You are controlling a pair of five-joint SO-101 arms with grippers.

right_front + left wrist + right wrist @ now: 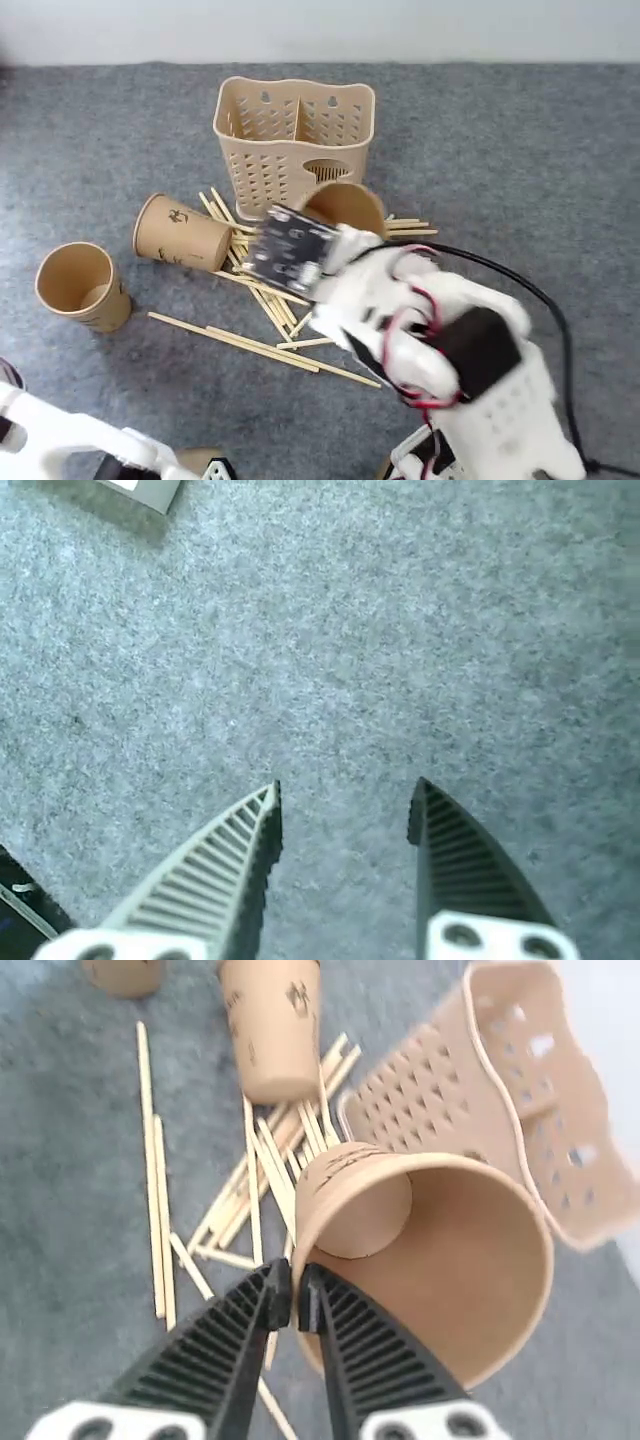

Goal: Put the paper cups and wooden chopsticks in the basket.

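My right gripper (295, 1288) is shut on the rim of a brown paper cup (440, 1250), which it holds tilted with its mouth facing the camera, just in front of the beige slotted basket (500, 1090). From above, this cup (345, 207) hangs against the basket's (295, 140) front wall. A second cup (180, 232) lies on its side to the left, and a third (78, 285) stands upright farther left. Wooden chopsticks (260, 345) lie scattered on the grey carpet between the cups and the basket. My left gripper (348, 790) is open over bare carpet.
The right arm's white body (430, 340) and black cable (540, 300) cover the front right of the table. Part of the left arm (60, 430) sits at the front left corner. A white object (140, 490) lies at the edge of the left wrist view.
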